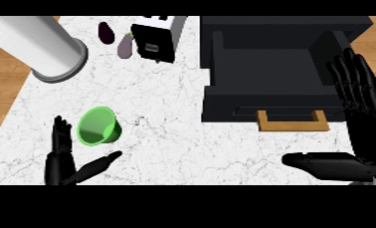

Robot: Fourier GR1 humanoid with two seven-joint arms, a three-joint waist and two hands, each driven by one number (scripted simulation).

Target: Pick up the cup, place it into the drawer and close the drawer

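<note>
A green cup [98, 126] stands upright on the white marble counter [183, 142] at the lower left, its mouth facing up. My left hand [62, 160] is open just below and left of it, fingers beside the cup's rim and thumb spread under it, not curled round it. The dark drawer [272, 67] stands pulled open at the upper right, with a wooden handle [291, 121] on its front. My right hand [352, 122] is open at the right edge, fingers up beside the drawer's right wall, thumb stretched left below the drawer front.
A large white and grey cylinder [46, 48] lies at the upper left. A black and white toaster-like appliance [158, 38] stands at the back, with two purple eggplants [117, 40] beside it. Wooden floor shows beyond the counter's left edge.
</note>
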